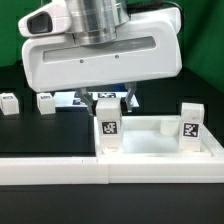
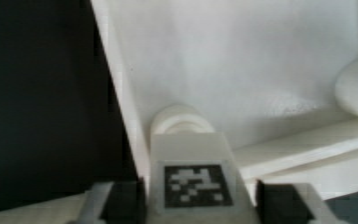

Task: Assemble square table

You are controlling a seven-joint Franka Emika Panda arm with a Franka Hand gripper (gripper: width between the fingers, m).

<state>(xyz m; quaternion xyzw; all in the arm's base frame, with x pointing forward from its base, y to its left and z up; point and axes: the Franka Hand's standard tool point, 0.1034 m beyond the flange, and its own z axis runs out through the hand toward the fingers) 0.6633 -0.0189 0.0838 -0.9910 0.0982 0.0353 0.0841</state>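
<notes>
The white square tabletop (image 1: 160, 150) lies with its rim up at the exterior view's right. One white tagged leg (image 1: 108, 126) stands upright at its near left corner, and a second leg (image 1: 190, 125) stands at the right corner. My gripper (image 1: 114, 101) comes down from above, with a finger on each side of the first leg's top. In the wrist view that leg (image 2: 194, 172) sits between the dark pads (image 2: 115, 203), which lie against its sides. The tabletop's inner surface (image 2: 229, 70) fills the space beyond it.
Two loose white legs (image 1: 8, 102) (image 1: 45, 100) lie on the black table at the exterior view's left. The marker board (image 1: 72, 98) lies behind the gripper. The long white border rail (image 1: 60, 168) runs along the front.
</notes>
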